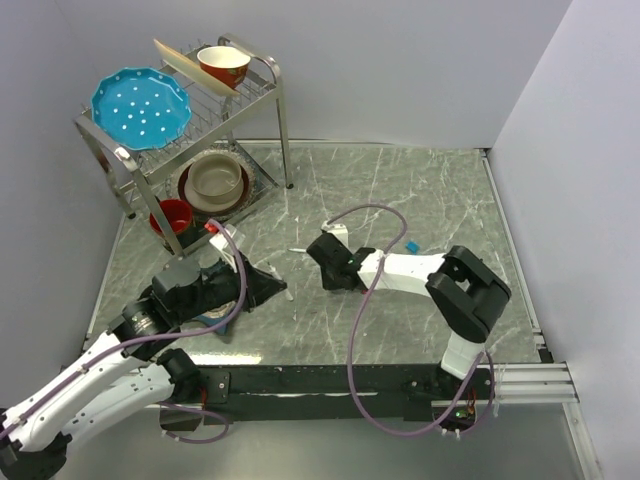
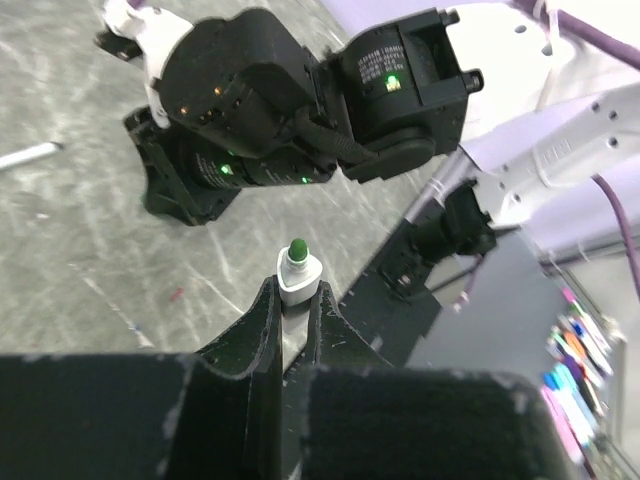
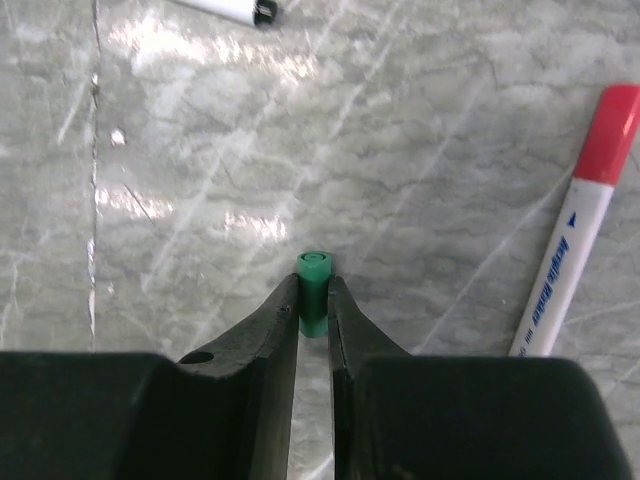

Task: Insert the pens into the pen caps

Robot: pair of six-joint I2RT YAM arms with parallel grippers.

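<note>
My left gripper is shut on a white pen whose green tip points out past the fingertips toward the right arm. In the top view it sits left of centre. My right gripper is shut on a small green cap, held just above the marble table. In the top view it faces the left gripper across a short gap. A white pen with a red cap lies to its right. Another white pen lies at the top edge of the right wrist view.
A metal dish rack with a blue plate and bowls stands at the back left, with a red cup under it. A small blue cap lies right of the right gripper. A loose white pen lies on the marble.
</note>
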